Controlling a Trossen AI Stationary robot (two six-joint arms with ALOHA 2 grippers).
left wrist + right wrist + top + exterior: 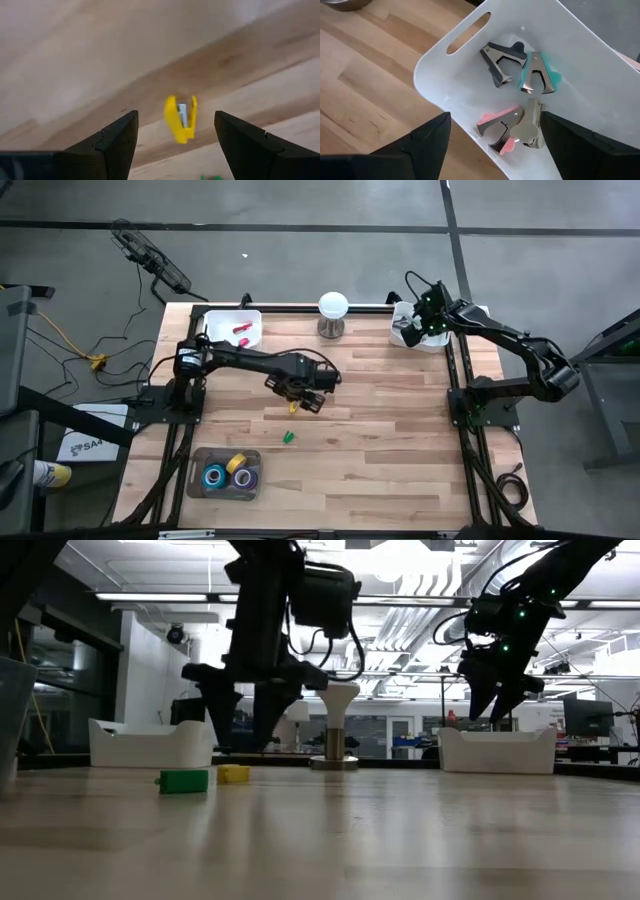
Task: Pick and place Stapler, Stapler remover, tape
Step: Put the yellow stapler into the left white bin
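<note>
Left gripper (pixel 175 142) hangs spread directly above the yellow stapler (pixel 181 119).

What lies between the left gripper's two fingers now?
In the left wrist view, the yellow stapler lies on bare wood, centred under the open left gripper, untouched.

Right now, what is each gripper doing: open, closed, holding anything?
Left gripper: open, empty, above the yellow stapler.
Right gripper: open, empty, over the white bin of staple removers.

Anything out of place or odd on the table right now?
Two small staplers lie loose on the bare table, outside any bin: a yellow stapler under the open left gripper, and a green stapler nearby. Nothing looks spilled or damaged.
</note>
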